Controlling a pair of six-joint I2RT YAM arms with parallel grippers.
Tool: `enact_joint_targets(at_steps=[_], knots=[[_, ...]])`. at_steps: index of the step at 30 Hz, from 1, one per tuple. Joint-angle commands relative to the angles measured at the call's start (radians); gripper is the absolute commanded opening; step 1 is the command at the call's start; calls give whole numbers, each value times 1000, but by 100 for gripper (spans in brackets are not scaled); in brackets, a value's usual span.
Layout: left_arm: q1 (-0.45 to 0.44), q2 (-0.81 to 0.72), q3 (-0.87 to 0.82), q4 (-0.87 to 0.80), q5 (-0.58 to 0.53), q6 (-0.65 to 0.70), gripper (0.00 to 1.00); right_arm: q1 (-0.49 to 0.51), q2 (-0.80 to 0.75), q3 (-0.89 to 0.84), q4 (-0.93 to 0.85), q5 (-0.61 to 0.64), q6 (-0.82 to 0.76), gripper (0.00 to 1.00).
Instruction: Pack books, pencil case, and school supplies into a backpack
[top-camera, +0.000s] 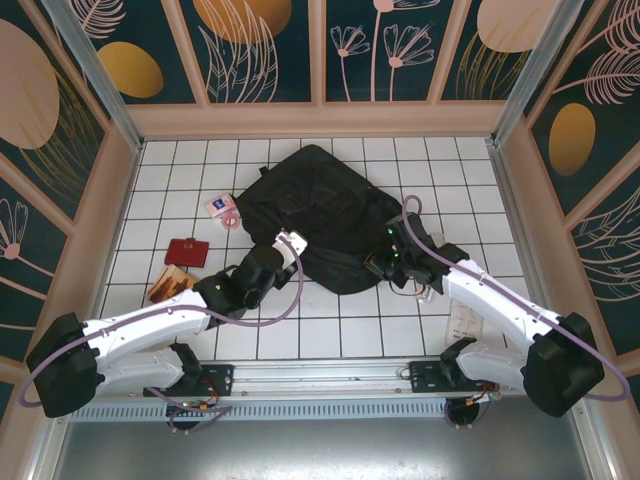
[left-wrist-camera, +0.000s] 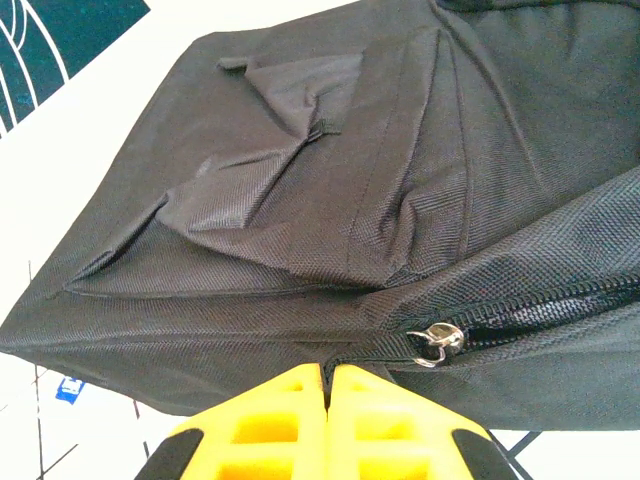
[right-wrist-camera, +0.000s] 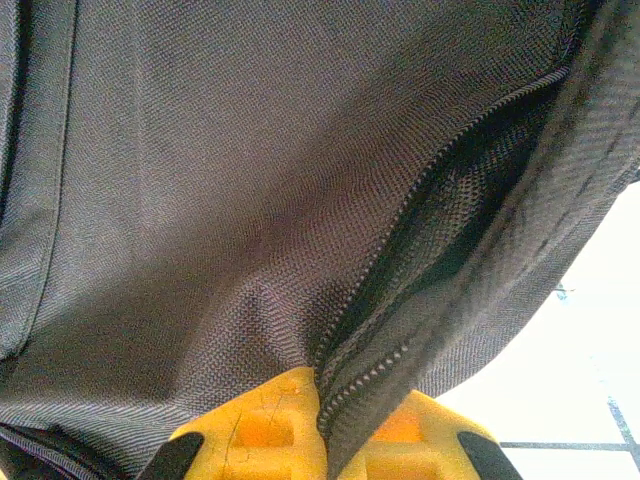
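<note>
The black backpack (top-camera: 320, 210) lies flat in the middle of the tiled table. My left gripper (top-camera: 292, 243) is at its near left edge, its yellow fingers (left-wrist-camera: 290, 420) shut on a fold of backpack fabric just left of the silver zip slider (left-wrist-camera: 437, 340). My right gripper (top-camera: 387, 262) is at the near right edge, shut on the zip-edge fabric (right-wrist-camera: 345, 400), and the zip beside it gapes open (right-wrist-camera: 440, 220). Left of the backpack lie an orange booklet (top-camera: 170, 285), a dark red flat pencil case (top-camera: 187, 250) and small pink supplies (top-camera: 222, 208).
A white sheet (top-camera: 463, 320) lies on the table near the right arm. Wooden walls (top-camera: 95, 230) close in the table on the left, back and right. The metal rail with the arm bases (top-camera: 320, 380) runs along the near edge.
</note>
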Motion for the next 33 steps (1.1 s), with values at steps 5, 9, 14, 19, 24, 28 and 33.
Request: enact_joint_targets(at_steps=[5, 9, 14, 19, 24, 28, 33], knots=[[18, 7, 9, 23, -47, -79, 0, 45, 27, 53, 18, 15, -55, 4], [18, -10, 8, 0, -30, -127, 8, 52, 6, 88, 8, 40, -91, 39], [18, -58, -25, -29, -73, -196, 12, 45, -64, 123, -14, 109, -121, 78], [18, -109, -38, -86, -68, -326, 56, -13, -48, 216, -87, 143, -241, 84], [18, -130, 14, -186, -34, -331, 73, -46, 49, 340, -169, 161, -396, 84], [18, -129, 98, -246, -51, -323, 76, -47, 180, 442, -254, 262, -491, 82], [18, -65, 233, -249, -14, -396, 79, -91, 332, 492, -289, 318, -533, 80]])
